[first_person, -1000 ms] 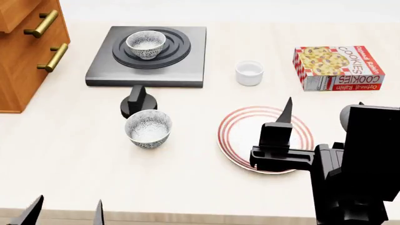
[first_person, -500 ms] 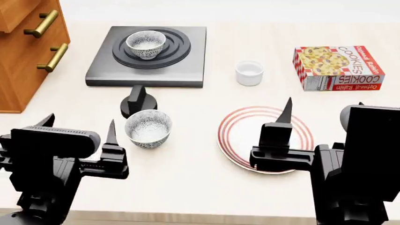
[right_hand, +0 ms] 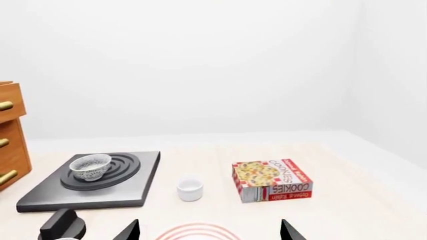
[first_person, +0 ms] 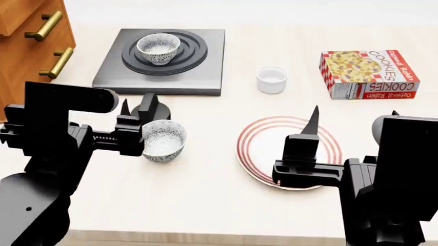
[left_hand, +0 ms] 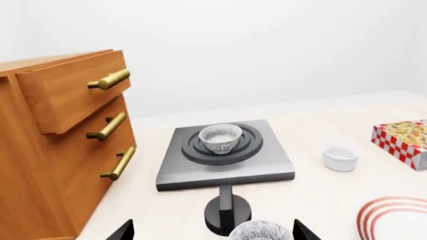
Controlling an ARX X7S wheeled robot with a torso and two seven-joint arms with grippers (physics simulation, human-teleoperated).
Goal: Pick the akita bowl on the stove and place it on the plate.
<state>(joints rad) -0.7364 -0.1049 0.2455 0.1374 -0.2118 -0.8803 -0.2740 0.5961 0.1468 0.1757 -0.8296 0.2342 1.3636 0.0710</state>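
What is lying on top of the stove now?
One akita bowl stands on the ringed burner of the stove. Nothing else shows on the slab. The patch of burner under the bowl is covered.

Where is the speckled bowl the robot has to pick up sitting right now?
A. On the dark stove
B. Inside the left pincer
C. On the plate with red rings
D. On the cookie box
A. The akita bowl rests on the stove, on its ring burner.

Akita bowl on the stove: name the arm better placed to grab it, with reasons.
Left. The left gripper is on the same side as the stove and akita bowl; the right gripper hangs over the plate, farther away.
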